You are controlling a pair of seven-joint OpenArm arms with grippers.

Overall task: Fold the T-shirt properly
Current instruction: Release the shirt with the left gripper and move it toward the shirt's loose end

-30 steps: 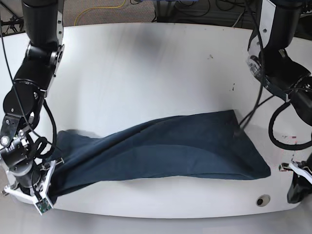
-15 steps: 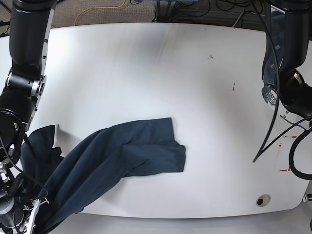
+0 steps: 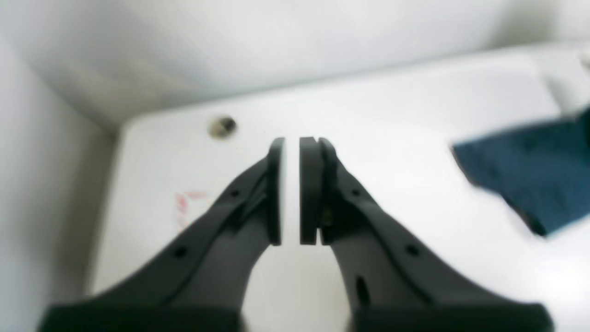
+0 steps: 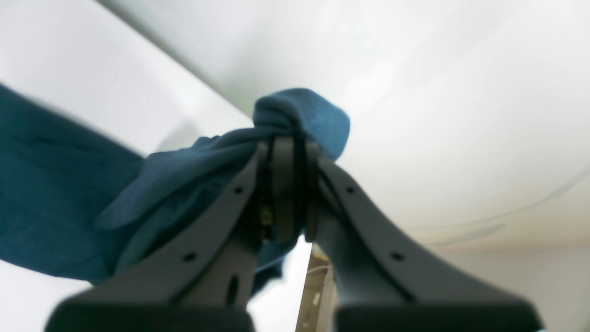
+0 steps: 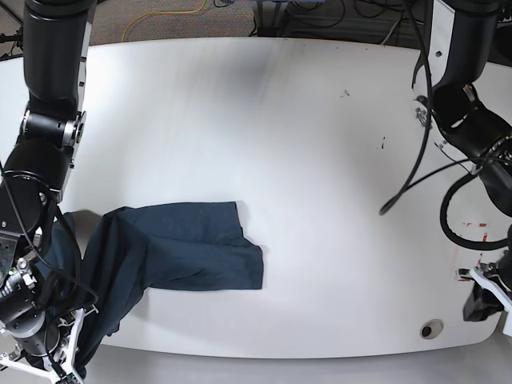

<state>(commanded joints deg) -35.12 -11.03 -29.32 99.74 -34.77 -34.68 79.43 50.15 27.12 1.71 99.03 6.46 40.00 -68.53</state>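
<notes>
One T-shirt (image 5: 172, 256), one table (image 5: 264, 120), two tools: left (image 3: 291, 191), right (image 4: 289, 189).

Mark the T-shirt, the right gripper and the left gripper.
T-shirt (image 5: 184, 248), base view, flat middle of the cloth.
Right gripper (image 4: 289, 152), right wrist view, between fingertips.
Left gripper (image 3: 292, 147), left wrist view, between fingertips.

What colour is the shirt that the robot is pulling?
Dark navy blue, plain with no pattern. The soft wrinkly cotton T-shirt shows best in the base view.
</notes>
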